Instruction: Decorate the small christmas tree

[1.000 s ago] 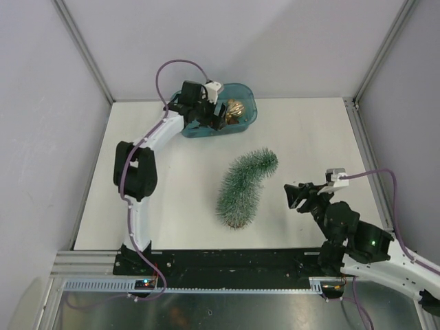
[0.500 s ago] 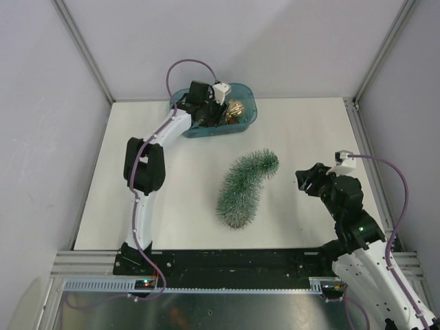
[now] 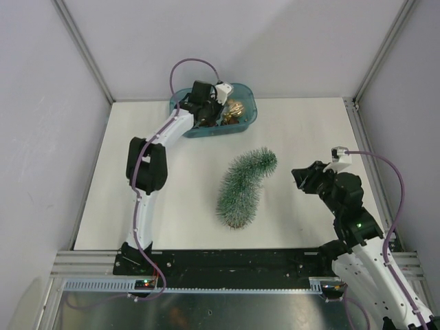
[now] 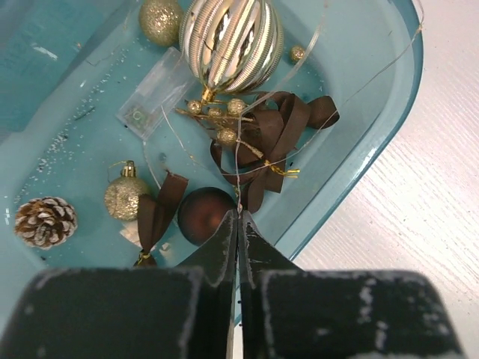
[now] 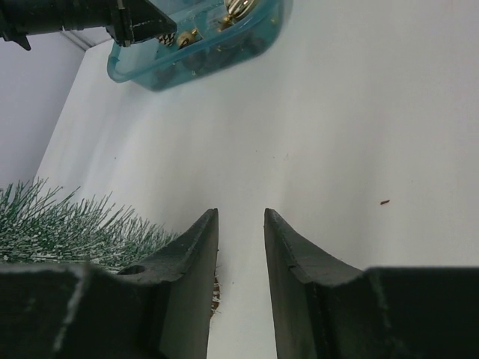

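a: status, near side first?

b: right gripper [image 3: 300, 179] hangs just beside the small christmas tree [image 3: 244, 185], a bristly frosted green cone standing upright mid-table, curved. jaws part-way apart, nothing between them.

a: far side?

b: left gripper [image 4: 238, 221] is clenched inside the teal plastic tub [image 4: 359, 168], apparently pinching a thin wire strand [image 4: 238, 187] above a brown ball ornament [image 4: 203, 213].

a: step?

b: likely fetching the first decoration. next: lift clear, carry to the tree.
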You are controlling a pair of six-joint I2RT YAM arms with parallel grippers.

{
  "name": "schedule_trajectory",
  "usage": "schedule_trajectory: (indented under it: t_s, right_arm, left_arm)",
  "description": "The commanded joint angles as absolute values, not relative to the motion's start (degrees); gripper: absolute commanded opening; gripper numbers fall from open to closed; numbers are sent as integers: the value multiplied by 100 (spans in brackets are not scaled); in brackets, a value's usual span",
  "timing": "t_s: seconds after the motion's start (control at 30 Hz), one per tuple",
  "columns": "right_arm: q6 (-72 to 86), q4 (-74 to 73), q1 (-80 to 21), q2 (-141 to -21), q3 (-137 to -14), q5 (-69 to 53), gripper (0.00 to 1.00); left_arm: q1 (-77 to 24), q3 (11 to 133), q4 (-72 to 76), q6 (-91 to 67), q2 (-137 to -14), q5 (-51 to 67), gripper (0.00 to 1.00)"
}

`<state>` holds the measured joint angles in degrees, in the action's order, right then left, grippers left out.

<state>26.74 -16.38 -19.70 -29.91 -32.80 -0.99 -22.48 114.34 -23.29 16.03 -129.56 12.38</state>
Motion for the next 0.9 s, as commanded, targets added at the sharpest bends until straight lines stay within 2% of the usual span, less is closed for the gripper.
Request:
schedule_trajectory:
  t_s: [0.0, 0.5, 0.87]
  right_arm:
    - [2634, -1213, -1898, -3076, -3479, -278, 35]
    - [2539, -963, -1560, -3025, -3489, -641, 30]
    - [2515, -914, -1508, -3001, -3697, -856, 30]
  left_arm:
    - [-2281, 11427, -2218, 1861, -11862, 1169, 0]
    - [-2287, 10395, -2228, 2259, -8797, 1249, 0]
    - [-2286, 10471, -2530, 2262, -7851, 707, 0]
